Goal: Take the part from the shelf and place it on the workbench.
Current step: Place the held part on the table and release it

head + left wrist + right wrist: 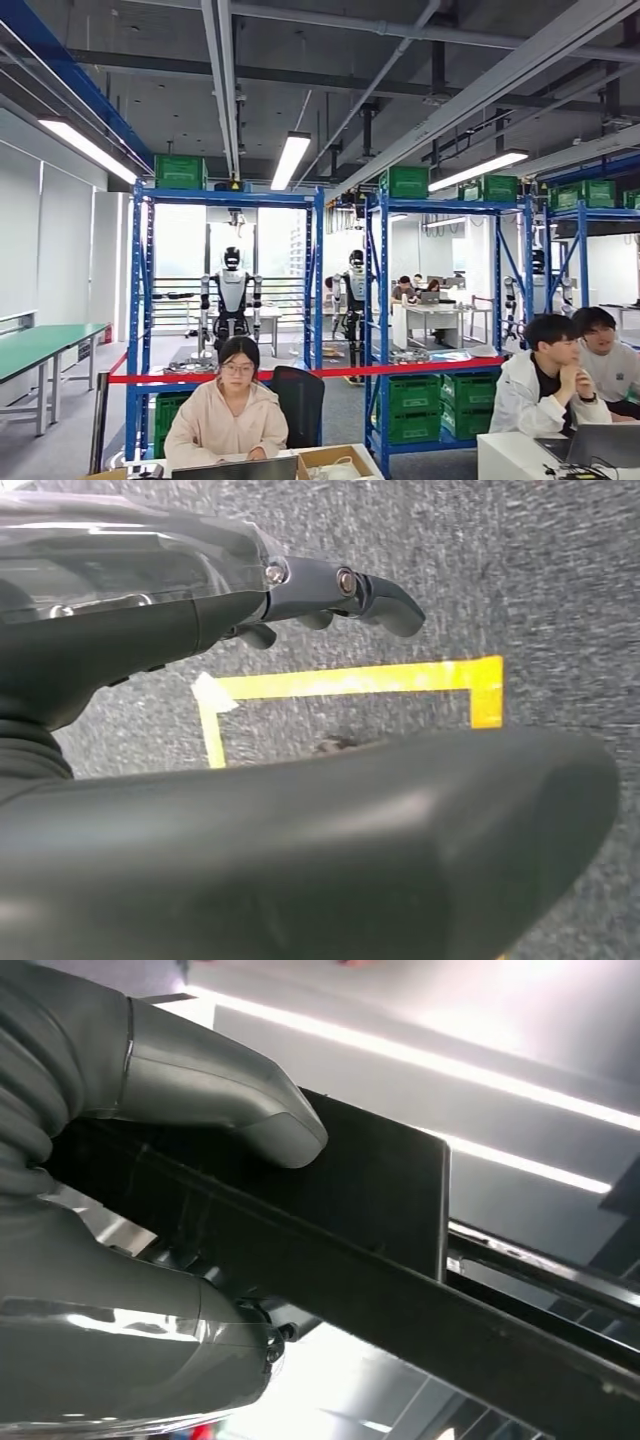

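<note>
The left hand (332,590) hangs over grey carpet and a yellow floor marking (355,680), fingers stretched out and holding nothing — likely idle because the carrying falls to the other arm. The right hand (189,1160) grips a dark flat part (377,1190), thumb pressed on its face, fingers beneath — a clamp that seems meant to keep it steady in transit. Ahead stand blue shelves (317,290) and seated people (226,415).

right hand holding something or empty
Holding something. In the right wrist view the right hand grips a flat black part, the thumb lying across its face.
</note>
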`<state>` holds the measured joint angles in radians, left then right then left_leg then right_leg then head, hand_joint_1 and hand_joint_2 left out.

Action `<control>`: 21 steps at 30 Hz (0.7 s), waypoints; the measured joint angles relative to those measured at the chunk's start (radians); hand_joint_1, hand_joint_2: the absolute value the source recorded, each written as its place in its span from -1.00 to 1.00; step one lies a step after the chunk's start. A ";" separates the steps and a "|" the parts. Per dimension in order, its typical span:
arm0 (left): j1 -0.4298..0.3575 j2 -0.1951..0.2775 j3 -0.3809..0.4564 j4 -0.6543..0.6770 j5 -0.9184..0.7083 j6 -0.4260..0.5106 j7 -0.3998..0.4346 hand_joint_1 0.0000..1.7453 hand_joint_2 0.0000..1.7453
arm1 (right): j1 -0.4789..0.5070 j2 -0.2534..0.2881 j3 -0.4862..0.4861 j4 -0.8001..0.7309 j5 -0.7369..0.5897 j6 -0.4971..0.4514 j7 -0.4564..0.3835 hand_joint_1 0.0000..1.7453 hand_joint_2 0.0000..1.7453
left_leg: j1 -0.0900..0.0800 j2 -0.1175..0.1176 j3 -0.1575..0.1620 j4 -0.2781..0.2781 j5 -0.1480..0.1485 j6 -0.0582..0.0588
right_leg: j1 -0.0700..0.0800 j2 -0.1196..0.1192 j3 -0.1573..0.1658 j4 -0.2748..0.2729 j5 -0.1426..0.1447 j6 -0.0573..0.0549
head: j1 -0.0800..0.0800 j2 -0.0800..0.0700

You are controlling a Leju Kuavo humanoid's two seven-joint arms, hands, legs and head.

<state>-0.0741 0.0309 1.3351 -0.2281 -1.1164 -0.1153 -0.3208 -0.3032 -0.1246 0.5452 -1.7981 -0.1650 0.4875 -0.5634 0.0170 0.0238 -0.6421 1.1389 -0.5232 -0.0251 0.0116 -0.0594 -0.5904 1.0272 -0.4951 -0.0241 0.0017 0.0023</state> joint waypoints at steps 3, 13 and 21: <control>-0.008 0.000 -0.001 0.000 -0.004 0.000 0.000 -1.00 1.00 | -0.006 0.012 -0.012 -0.032 -0.026 0.023 -0.001 1.00 1.00 | -0.014 0.040 0.009 -0.082 0.040 0.019 | 0.007 -0.025 0.011 0.005 -0.015 0.015 | 0.000 0.000; -0.011 0.001 -0.001 0.000 -0.005 0.000 0.009 -1.00 1.00 | -0.009 0.024 -0.021 -0.062 -0.066 0.082 0.025 1.00 1.00 | -0.009 -0.078 0.016 -0.089 0.046 0.048 | -0.004 0.054 -0.104 0.258 -0.122 0.040 | 0.000 0.000; -0.004 -0.002 -0.001 0.000 0.001 0.000 0.017 -1.00 1.00 | -0.034 0.024 -0.007 -0.045 -0.050 0.074 0.067 1.00 1.00 | 0.002 -0.140 0.005 -0.090 0.049 0.025 | -0.005 0.120 0.006 -0.007 0.000 0.010 | -0.001 0.000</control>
<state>-0.0785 0.0289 1.3345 -0.2281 -1.1154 -0.1148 -0.3040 -0.3367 -0.1002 0.5381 -1.8427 -0.2153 0.5612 -0.4965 0.0192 -0.1163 -0.6367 1.0484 -0.4745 0.0001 0.0069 0.0606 -0.5848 1.0202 -0.4955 -0.0142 0.0008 0.0028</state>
